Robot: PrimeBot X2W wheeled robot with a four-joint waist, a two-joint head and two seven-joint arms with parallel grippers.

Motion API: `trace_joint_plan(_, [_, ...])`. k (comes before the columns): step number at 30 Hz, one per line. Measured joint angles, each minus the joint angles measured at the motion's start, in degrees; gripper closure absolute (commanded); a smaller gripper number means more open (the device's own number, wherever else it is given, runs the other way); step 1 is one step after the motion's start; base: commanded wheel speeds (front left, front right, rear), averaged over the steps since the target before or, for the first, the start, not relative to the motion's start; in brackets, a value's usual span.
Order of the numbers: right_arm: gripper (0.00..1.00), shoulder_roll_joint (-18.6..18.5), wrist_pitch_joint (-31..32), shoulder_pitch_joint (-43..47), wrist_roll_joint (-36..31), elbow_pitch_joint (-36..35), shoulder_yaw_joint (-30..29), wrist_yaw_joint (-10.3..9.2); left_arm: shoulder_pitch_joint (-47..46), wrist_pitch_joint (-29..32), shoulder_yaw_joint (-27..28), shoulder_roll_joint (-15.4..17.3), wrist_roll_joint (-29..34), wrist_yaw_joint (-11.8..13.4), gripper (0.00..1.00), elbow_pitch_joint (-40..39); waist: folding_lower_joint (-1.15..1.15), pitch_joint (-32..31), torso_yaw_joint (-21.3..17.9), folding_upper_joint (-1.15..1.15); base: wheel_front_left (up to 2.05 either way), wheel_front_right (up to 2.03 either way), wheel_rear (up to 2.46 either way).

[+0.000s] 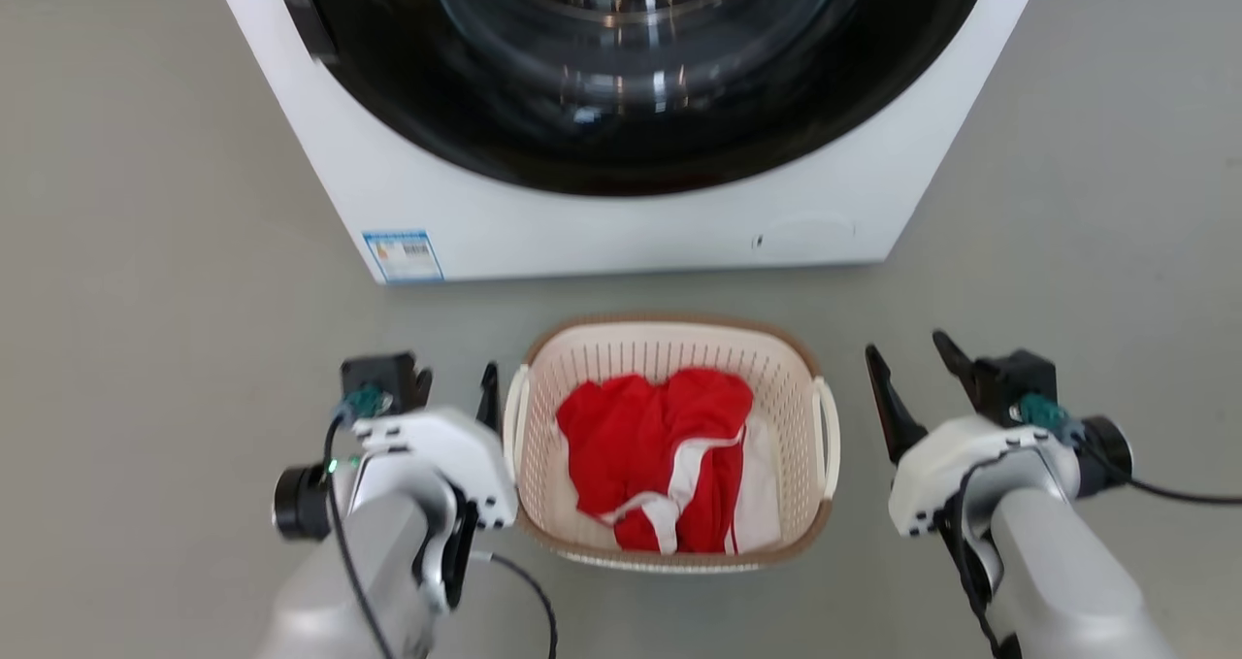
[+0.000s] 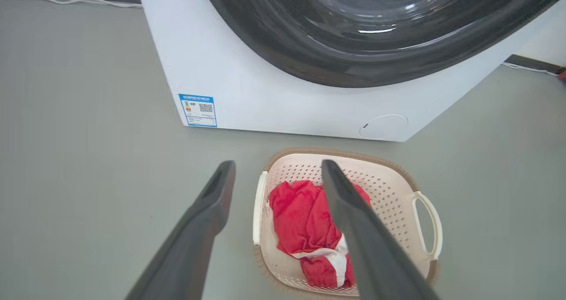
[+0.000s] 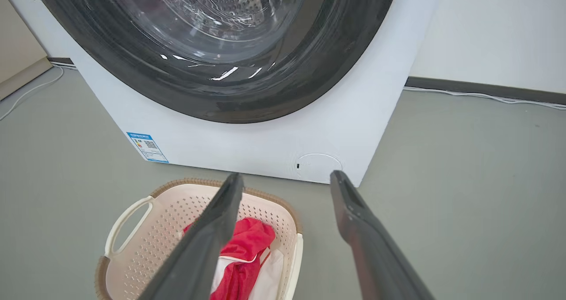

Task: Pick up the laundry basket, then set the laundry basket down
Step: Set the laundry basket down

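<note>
Laundry basket [image 1: 670,348] is sitting on the floor [image 1: 146,251] by the washing machine [image 1: 631,222], left gripper [image 1: 456,387] and right gripper [image 1: 907,348] flanking it spread and empty; lifting is probably calling for gripping both handles [image 1: 828,436].

Lighting all three views brightly and evenly with soft, diffuse light. Casting only faint, soft-edged shading on the grey floor [image 1: 146,251] just beside the laundry basket [image 1: 670,353]. Reflecting white streaks of glare off the washing machine door [image 3: 221,74]. Bending straight edges toward the borders of both wrist views. Rendering the near dark fingers [image 2: 194,238] soft and slightly out of focus.
</note>
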Motion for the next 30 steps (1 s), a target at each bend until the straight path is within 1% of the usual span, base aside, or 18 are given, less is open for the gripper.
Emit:
trace_joint_plan(2, [0.0,0.01,0.0,1.39,-0.04,-1.0,-0.4,0.0,2.21,0.0,1.94,0.29,2.05,-0.01,0.0,-1.32,0.0,-1.57,-0.03,0.0,0.0,0.0,0.0])
trace_joint_plan(3, [0.0,0.01,0.0,1.39,-0.04,-1.0,-0.4,0.0,2.21,0.0,1.94,0.29,2.05,-0.01,0.0,-1.32,0.0,-1.57,-0.03,0.0,0.0,0.0,0.0])
trace_joint_plan(11, [0.0,0.07,0.0,7.05,-1.43,-4.58,-1.33,0.0,10.64,0.0,11.32,1.44,9.39,-0.02,0.0,-8.03,0.0,-7.11,0.11,0.0,0.0,0.0,0.0])
trace_joint_plan(16, [0.0,0.0,0.0,10.12,-1.82,-6.94,-1.62,0.0,16.11,0.0,15.99,1.46,13.23,-0.1,0.0,-11.36,0.0,-10.23,0.21,0.0,0.0,0.0,0.0])
trace_joint_plan(22, [0.0,0.01,0.0,12.64,-1.9,-10.02,-2.24,0.0,20.48,0.0,21.34,1.43,16.93,-1.6,0.0,-15.73,0.0,-12.29,0.18,0.0,0.0,0.0,0.0])
trace_joint_plan(27, [0.0,-0.03,0.0,15.14,-1.9,-12.45,-3.19,0.0,24.06,0.0,24.8,1.35,20.12,-3.57,0.0,-18.51,0.0,-13.49,-0.02,0.0,0.0,0.0,0.0])
trace_joint_plan(30, [0.0,-0.11,0.0,16.78,-2.0,-14.07,-3.66,0.0,25.69,0.0,27.07,1.18,21.46,-4.12,0.0,-20.4,0.0,-14.09,0.0,0.0,0.0,0.0,0.0])
